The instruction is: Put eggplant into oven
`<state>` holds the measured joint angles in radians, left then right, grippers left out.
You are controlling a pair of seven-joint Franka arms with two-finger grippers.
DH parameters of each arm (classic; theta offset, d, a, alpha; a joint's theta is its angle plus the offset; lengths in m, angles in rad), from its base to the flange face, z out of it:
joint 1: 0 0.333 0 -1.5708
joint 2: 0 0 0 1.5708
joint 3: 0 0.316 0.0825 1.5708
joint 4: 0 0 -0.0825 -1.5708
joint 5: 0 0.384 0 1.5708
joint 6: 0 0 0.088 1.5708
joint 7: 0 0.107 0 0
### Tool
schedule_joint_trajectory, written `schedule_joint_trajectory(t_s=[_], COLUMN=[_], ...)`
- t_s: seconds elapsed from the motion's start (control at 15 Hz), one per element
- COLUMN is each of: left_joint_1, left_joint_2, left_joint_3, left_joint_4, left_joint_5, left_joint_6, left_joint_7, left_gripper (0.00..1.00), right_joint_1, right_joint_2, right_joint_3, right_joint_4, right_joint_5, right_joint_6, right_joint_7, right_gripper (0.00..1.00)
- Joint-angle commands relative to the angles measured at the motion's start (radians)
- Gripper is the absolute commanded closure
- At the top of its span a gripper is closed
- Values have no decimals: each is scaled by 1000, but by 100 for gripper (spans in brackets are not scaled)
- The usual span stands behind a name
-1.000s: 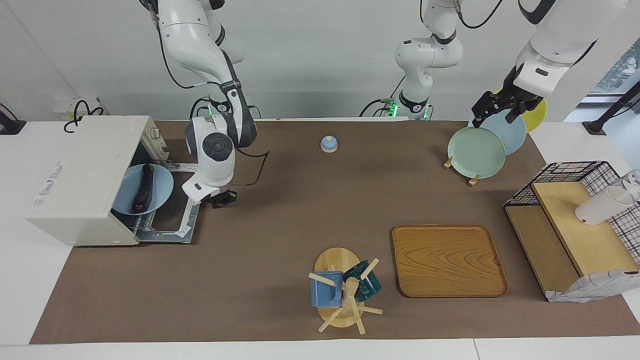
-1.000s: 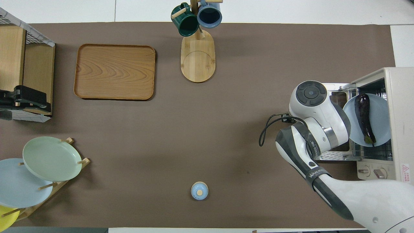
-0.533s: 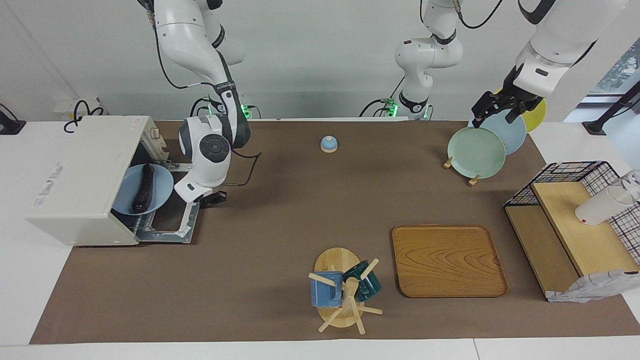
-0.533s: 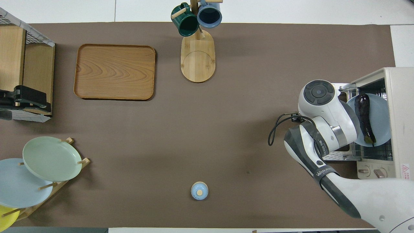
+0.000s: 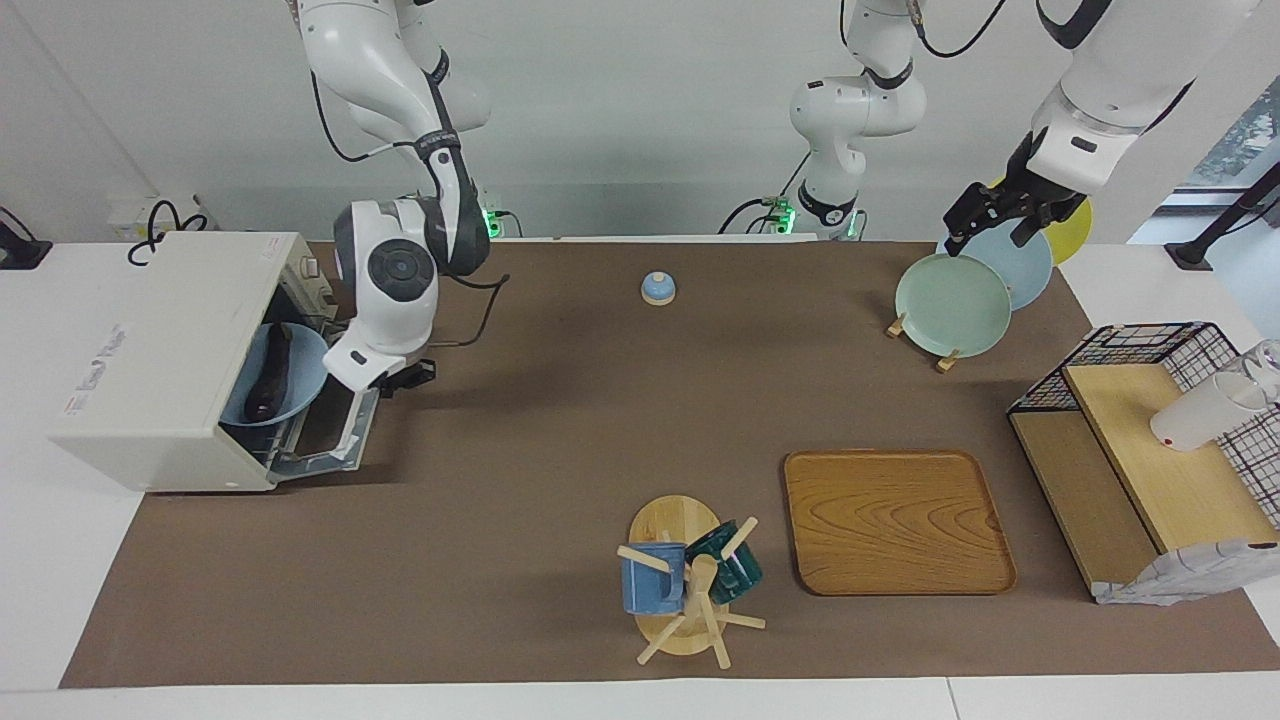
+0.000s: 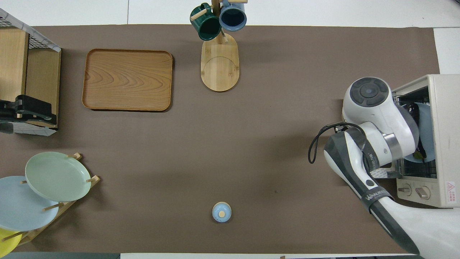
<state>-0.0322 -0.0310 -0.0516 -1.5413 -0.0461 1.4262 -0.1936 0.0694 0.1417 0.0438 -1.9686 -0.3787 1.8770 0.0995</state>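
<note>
Just beside my right gripper [image 5: 395,378], whose grip I couldn't make out, the oven [image 5: 170,360] door had swung half up, shutting the eggplant [image 5: 270,372] inside on its plate [image 5: 295,385]; left gripper [image 5: 985,215] waited.

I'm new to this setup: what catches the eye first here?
The boxy cream-white toaster oven at the right arm's end of the table, its door half raised, with the slim dark purple eggplant on a pale blue plate inside. The right gripper is at the door; the left gripper waits over the plate rack.
</note>
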Motion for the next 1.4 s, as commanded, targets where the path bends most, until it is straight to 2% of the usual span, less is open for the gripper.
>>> schedule_joint_trajectory(t_s=[0.0, 0.27, 0.33, 0.47, 0.6, 0.67, 0.73, 0.87, 1.13, 1.33], left_joint_1=[9, 9, 9, 9, 9, 9, 9, 11, 9, 9], left_joint_2=[-27, -27, -26, -26, -27, -27, -27, -27, -27, -27], left_joint_3=[-2, -2, -2, -2, -2, -2, -2, -2, -2, -2], left_joint_4=[-31, -31, -31, -31, -31, -31, -31, -31, -31, -31], left_joint_5=[-9, -9, -11, -11, -9, -9, -9, -9, -9, -9], left_joint_6=[17, 17, 17, 17, 16, 17, 17, 17, 17, 17], left_joint_7=[6, 6, 6, 6, 5, 5, 6, 6, 6, 6], left_gripper=[0, 0, 0, 0, 0, 0, 0, 0, 0, 0], right_joint_1=[-117, -195, -197, -191, -188, -188, -194, -191, -160, -174], right_joint_2=[9, -23, -30, -40, -36, -33, -33, -47, -62, -71], right_joint_3=[-36, -36, -35, -30, -27, -27, -27, -27, -25, -25], right_joint_4=[79, 79, 85, 129, 253, 307, 356, 393, 387, 384], right_joint_5=[-83, 3, 38, 113, 191, 226, 295, 392, 376, 360], right_joint_6=[-4, -13, -39, -103, -215, -257, -286, -311, -340, -337], right_joint_7=[-157, -267, -271, -268, -268, -271, -270, -264, -253, -254], right_gripper=[100, 100, 88, 77, 62, 54, 40, 0, 0, 0])
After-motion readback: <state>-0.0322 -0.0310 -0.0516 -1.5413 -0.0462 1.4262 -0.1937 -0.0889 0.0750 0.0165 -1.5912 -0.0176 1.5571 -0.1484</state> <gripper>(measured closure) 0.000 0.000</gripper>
